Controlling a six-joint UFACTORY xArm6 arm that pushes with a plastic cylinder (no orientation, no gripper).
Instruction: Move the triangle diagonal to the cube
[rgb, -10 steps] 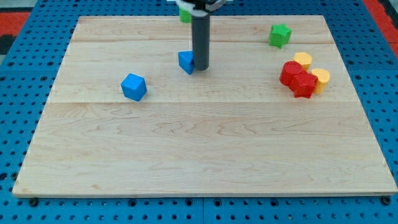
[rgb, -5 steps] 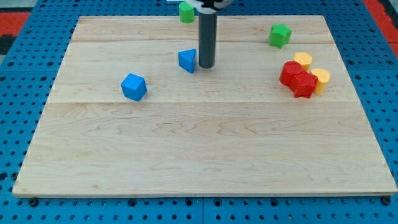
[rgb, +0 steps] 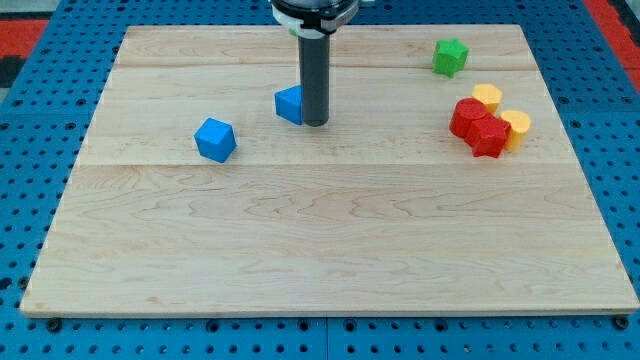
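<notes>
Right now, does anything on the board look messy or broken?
Nothing looks broken or spilled. My tip touches the blue triangle on its right side, with the blue cube off to the lower left. The red blocks and yellow blocks just huddle together; the green star sits alone.

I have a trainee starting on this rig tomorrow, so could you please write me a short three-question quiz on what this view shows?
1. True or false: my tip sits on the blue triangle's side toward the view's left.
2. Which block lies nearest the view's top right corner? A) blue cube B) green star C) a red block
3. Fill in: two yellow blocks sit against the ____ blocks.

Key:
1. False; my tip is against the triangle's right side.
2. B.
3. Red.
</notes>
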